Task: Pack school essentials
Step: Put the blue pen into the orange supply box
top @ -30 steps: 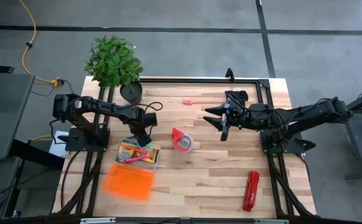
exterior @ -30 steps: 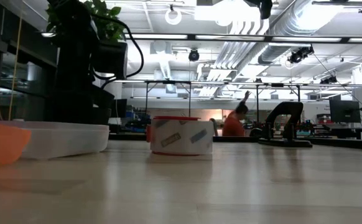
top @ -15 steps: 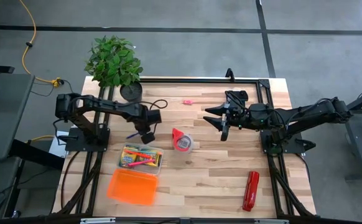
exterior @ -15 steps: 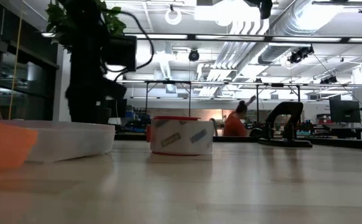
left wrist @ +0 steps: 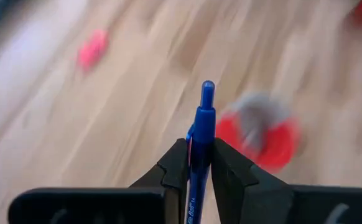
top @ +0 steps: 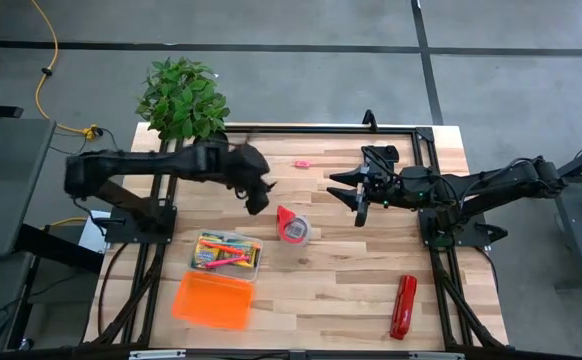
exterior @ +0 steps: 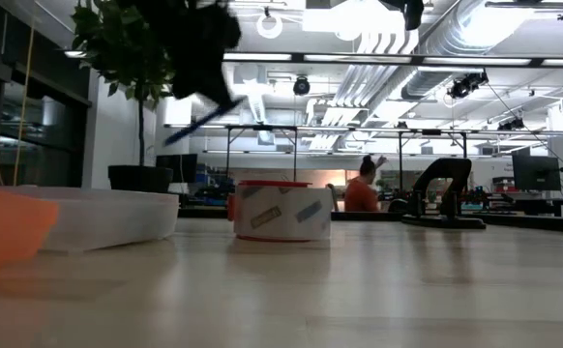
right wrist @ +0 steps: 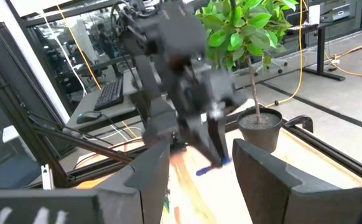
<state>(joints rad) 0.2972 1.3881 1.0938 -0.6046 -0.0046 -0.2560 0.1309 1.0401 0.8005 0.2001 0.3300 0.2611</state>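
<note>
Wooden desk (top: 351, 270) w/ a potted plant (top: 182, 100) at its far left corner. Clear bin (top: 227, 253) at front left holds crayon boxes & pink-red markers (top: 229, 257); orange lid (top: 209, 297) just in front of it. Red stapler (top: 402, 306) front right, tape roll (top: 293, 226) mid-desk. Left gripper (top: 255, 190), raised near the roll, is clenched on the blue pen (left wrist: 201, 149). Right gripper (top: 359, 198) hangs right of centre, fingers spread, nothing in them. Tiny pink piece (top: 300, 163) lies at the far edge.

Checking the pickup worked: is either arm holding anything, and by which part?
The left gripper pinches the blue pen across its barrel, tip end sticking out. The right gripper holds nothing, jaws open.
</note>
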